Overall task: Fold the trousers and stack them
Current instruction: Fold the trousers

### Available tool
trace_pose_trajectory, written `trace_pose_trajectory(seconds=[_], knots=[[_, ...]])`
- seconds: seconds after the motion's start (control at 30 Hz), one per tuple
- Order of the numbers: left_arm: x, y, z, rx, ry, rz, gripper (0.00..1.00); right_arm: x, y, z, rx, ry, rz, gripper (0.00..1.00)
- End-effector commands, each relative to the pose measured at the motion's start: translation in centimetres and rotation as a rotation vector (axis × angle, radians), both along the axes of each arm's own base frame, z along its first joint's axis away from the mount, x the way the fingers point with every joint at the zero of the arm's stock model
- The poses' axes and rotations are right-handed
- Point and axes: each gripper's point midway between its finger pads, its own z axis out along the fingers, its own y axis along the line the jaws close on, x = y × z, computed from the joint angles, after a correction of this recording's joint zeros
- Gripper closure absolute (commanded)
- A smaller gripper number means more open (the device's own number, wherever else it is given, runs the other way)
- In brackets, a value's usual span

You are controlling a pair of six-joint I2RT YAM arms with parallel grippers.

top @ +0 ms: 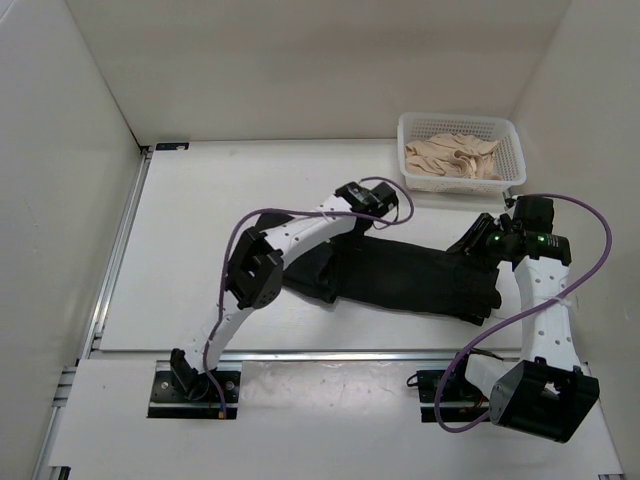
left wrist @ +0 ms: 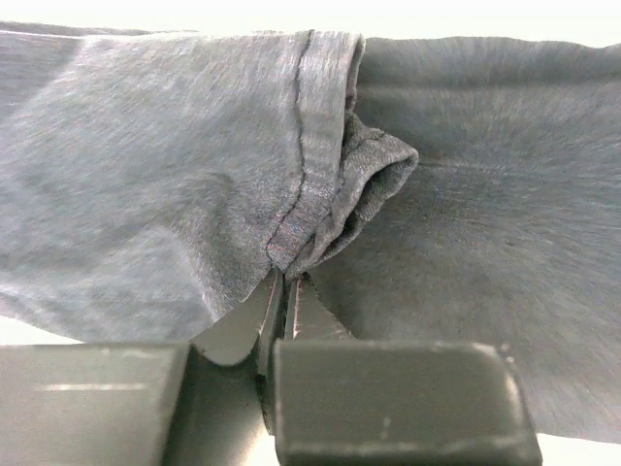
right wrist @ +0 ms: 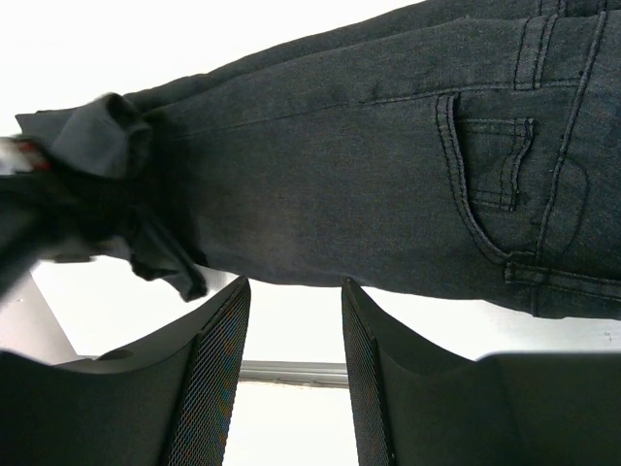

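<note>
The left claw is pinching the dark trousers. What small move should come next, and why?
Probably the left gripper should carry the pinched hem a little further over the trousers and let go. The right gripper's fingers stand open with the cloth edge well below their tips, while the left gripper is already shut on a hemmed fold. With one end held, a fold is already under way.

- What fills the picture?
- The trousers (left wrist: 146, 175). The cloth looks grey and soft and goes from side to side.
- Where is the left gripper (left wrist: 287, 291)?
- At the bottom, in the middle. Its two fingers are pressed tight, with cloth pinched between them.
- Which bit do they pinch?
- The hem (left wrist: 312, 146), a stitched strip going up from the tips. Beside it, a little fold (left wrist: 383, 170) bulges to the right.
- Anything else?
- White worktop (left wrist: 19, 330) peeks out low on the left.
</note>
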Motion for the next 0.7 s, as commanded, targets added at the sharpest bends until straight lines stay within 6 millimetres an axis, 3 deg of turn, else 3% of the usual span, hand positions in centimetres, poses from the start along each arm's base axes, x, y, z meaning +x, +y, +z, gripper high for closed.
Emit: trace_pose_trajectory(seconds=[0.0,0.13,0.27,0.37,0.43,0.57,0.6,0.63,0.67], knots=[[1.7,-0.1,10.0,-0.242,-0.126,0.032,0.90,-0.1,0.1,0.4,-0.006,-0.025,0.014,0.52],[1.5,-2.2,10.3,-0.332,-0.095,-0.007,0.90,-0.3,0.2,0.2,-0.011,-0.027,0.021,0.52],[1.4,-3.3,7.2,-0.308,-0.046,-0.010,0.90,-0.3,0.0,0.2,-0.019,-0.026,0.016,0.52],[1.3,-4.5,5.9,-0.340,-0.007,-0.026,0.90,-0.3,-0.1,0.3,-0.028,-0.033,0.011,0.52],[1.0,-4.8,4.6,-0.333,0.026,-0.029,0.90,-0.3,-0.1,0.3,-0.028,-0.033,0.011,0.52],[0.4,-4.1,4.2,-0.307,0.044,-0.035,0.86,-0.3,-0.1,0.3,-0.028,-0.033,0.011,0.52],[0.4,-4.0,4.8,-0.311,0.036,-0.049,0.77,-0.3,-0.1,0.3,-0.028,-0.033,0.011,0.52],[0.5,-4.0,4.8,-0.307,0.036,-0.058,0.60,-0.3,-0.1,0.3,-0.028,-0.033,0.011,0.52],[0.4,-3.9,5.1,-0.306,0.037,-0.058,0.09,-0.3,-0.1,0.1,-0.026,-0.024,0.011,0.52]])
